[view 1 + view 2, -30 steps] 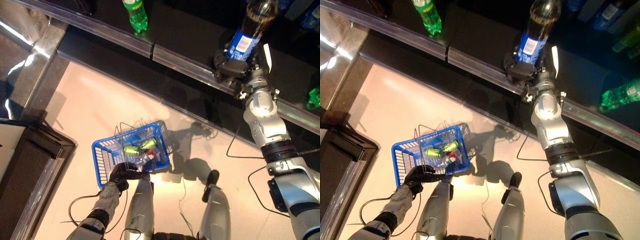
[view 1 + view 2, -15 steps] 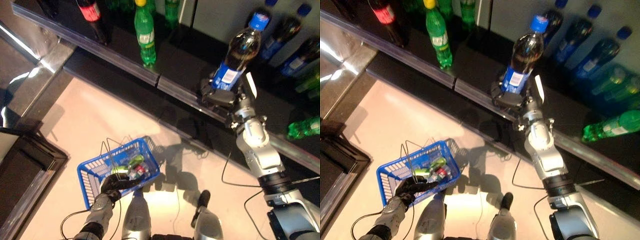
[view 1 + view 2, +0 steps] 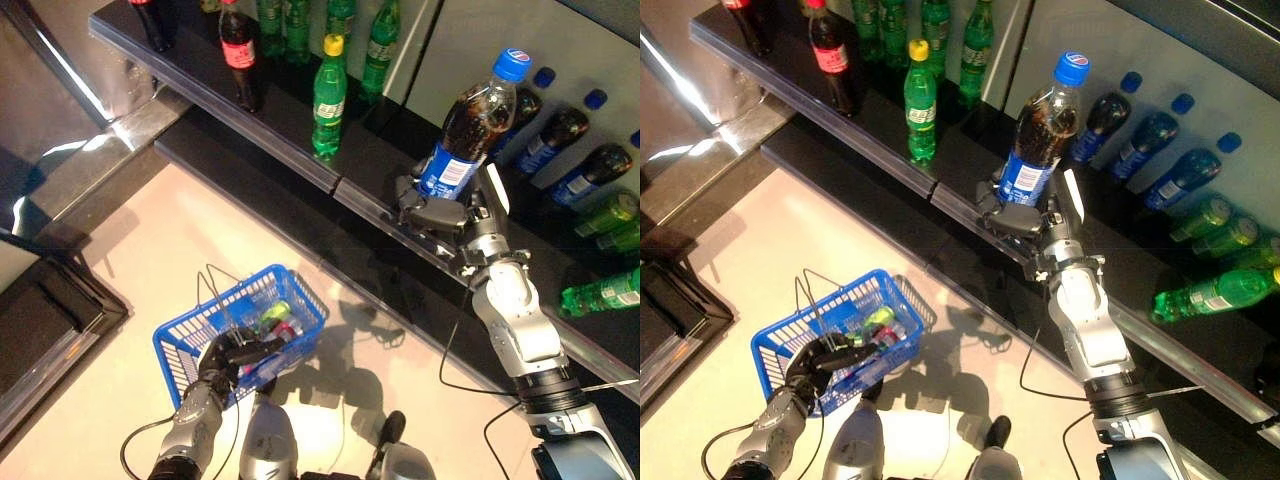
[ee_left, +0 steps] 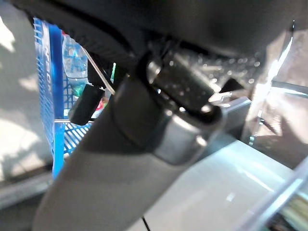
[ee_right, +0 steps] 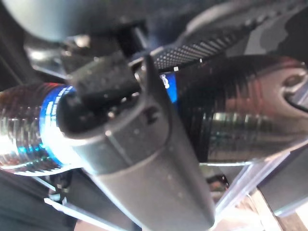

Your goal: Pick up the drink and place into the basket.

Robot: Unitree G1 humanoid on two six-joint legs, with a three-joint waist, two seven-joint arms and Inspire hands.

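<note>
1. Along the back of the scene runs the dark shelf [image 3: 890,160], and my head camera has swung up since a second ago: far more of it shows now, with a whole row of bottles where before I only caught the front lip.
2. Down on the pale floor [image 3: 150,250] hangs the blue basket [image 3: 190,345], already carrying a couple of green cans and a clear bottle. It has slid across the picture, but the camera has moved too; I can't tell from that whether the basket itself has moved.
3. Here's the one I care about: the cola bottle [image 3: 1040,140], blue cap and blue label, tilted and lifted just above the shelf edge. It is still up there, well apart from the basket.
4. Beside it, further along the shelf, the green bottle with the yellow cap [image 3: 921,100] stands upright, untouched.
5. My right hand [image 3: 1025,222] is clenched round the cola bottle's lower body; the right wrist view confirms fingers [image 5: 103,79] wrapped over the label.
6. My left hand [image 3: 235,355] is curled round the basket's wire handle.
7. My read: the pick is done, and the carry down and across to the basket remains.
</note>
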